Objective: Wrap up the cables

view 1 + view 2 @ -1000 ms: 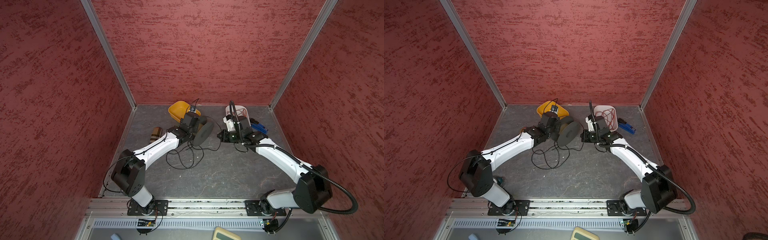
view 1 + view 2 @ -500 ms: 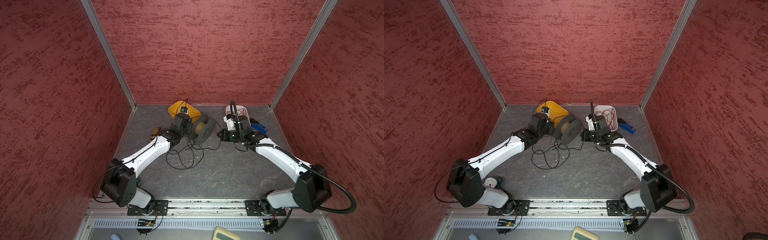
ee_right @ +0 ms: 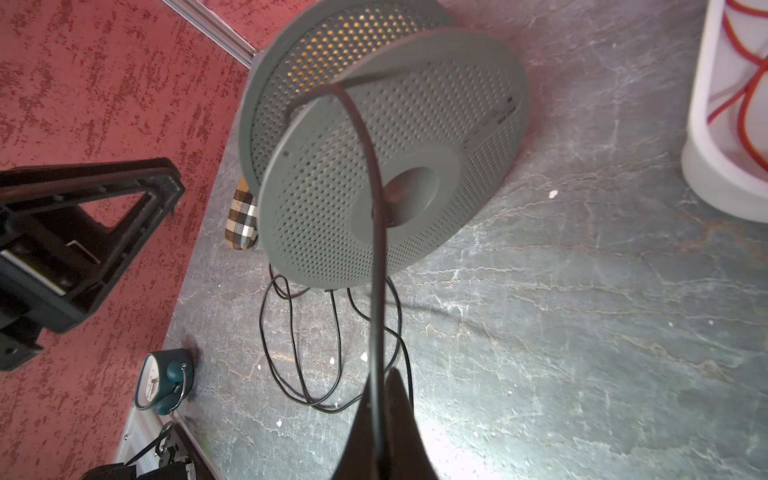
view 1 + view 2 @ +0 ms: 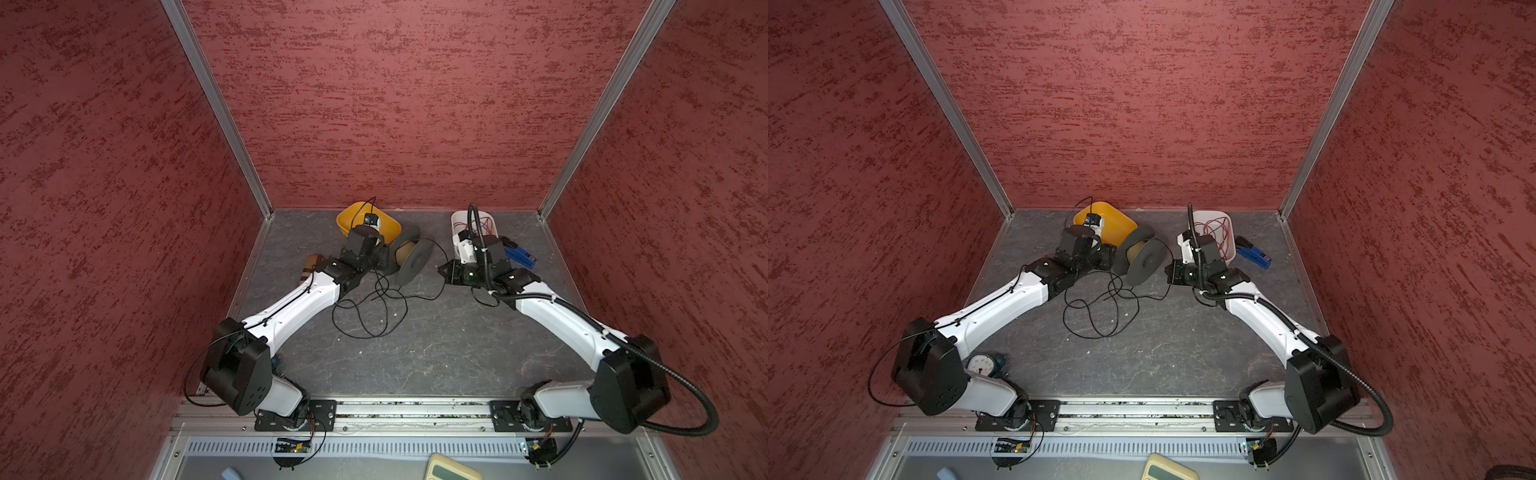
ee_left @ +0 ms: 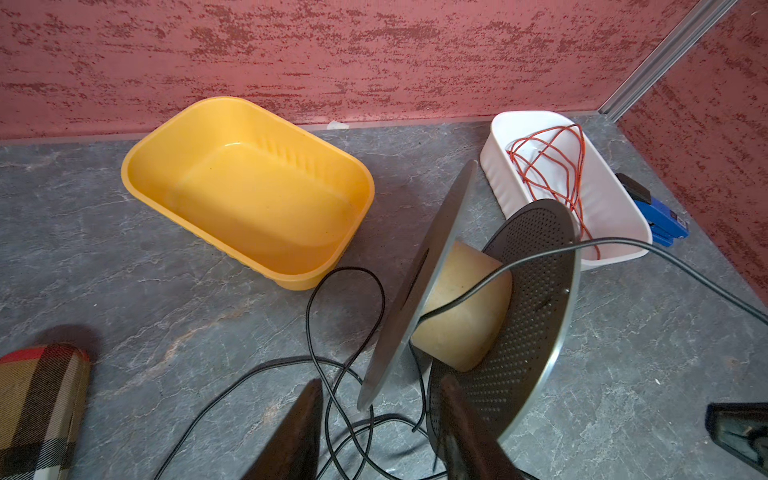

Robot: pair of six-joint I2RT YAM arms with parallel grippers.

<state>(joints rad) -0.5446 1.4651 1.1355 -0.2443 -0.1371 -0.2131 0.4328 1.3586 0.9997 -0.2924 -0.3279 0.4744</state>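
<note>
Right wrist: right gripper (image 3: 386, 388) pinches cable (image 3: 379, 291)

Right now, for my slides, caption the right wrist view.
Right gripper shut on the black cable leading over the grey spool.

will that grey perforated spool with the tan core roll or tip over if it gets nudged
Likely to roll: the grey perforated spool seems to stand on its round flange rims. It leans, so a sideways push may tip it flat. The thin black wire from its core to the shut right gripper could also tug it.
</note>
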